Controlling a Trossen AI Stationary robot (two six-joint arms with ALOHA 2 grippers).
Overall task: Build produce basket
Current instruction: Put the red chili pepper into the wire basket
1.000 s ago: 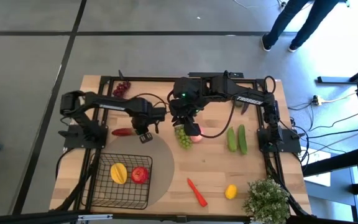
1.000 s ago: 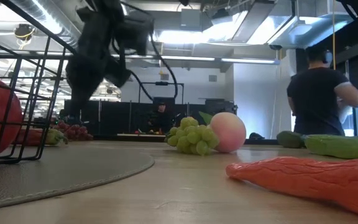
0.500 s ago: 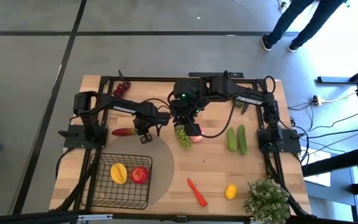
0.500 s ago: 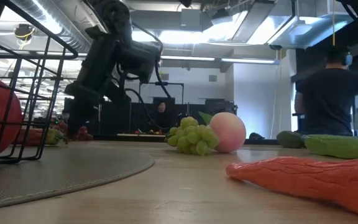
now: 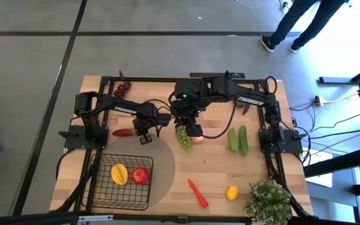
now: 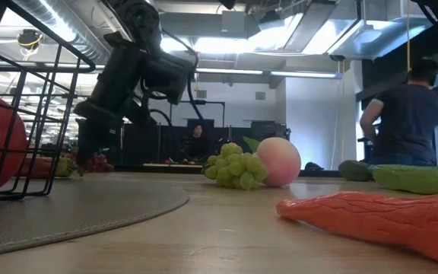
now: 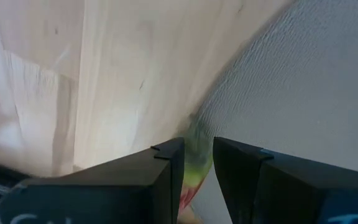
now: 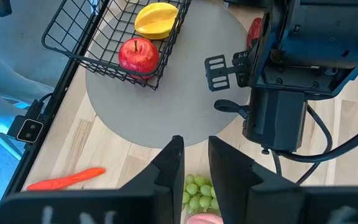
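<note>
Basket [image 5: 122, 185], black wire mesh, red apple [image 5: 140, 175], yellow fruit [image 5: 119, 173] inside

Pale wooden table top [image 5: 217, 169]: smooth, matt, visible grain. Square black wire-mesh basket [image 8: 84, 38], beyond the right gripper [image 8: 188, 163]: thin metal wire, holding a glossy red plastic apple [image 8: 138, 55]. Round tan mat [image 7: 316, 87] beneath the left gripper [image 7: 197, 163]: finely textured, matt.

The square black wire-mesh basket [image 5: 127, 177] sits on the round tan mat [image 5: 161, 164] at the table's front left — red apple [image 5: 140, 175] and yellow fruit [image 5: 119, 174] inside. Green grapes [image 5: 184, 139] touch the pink peach [image 5: 197, 138] mid-table, two green cucumbers [image 5: 237, 139] to their right.
</note>
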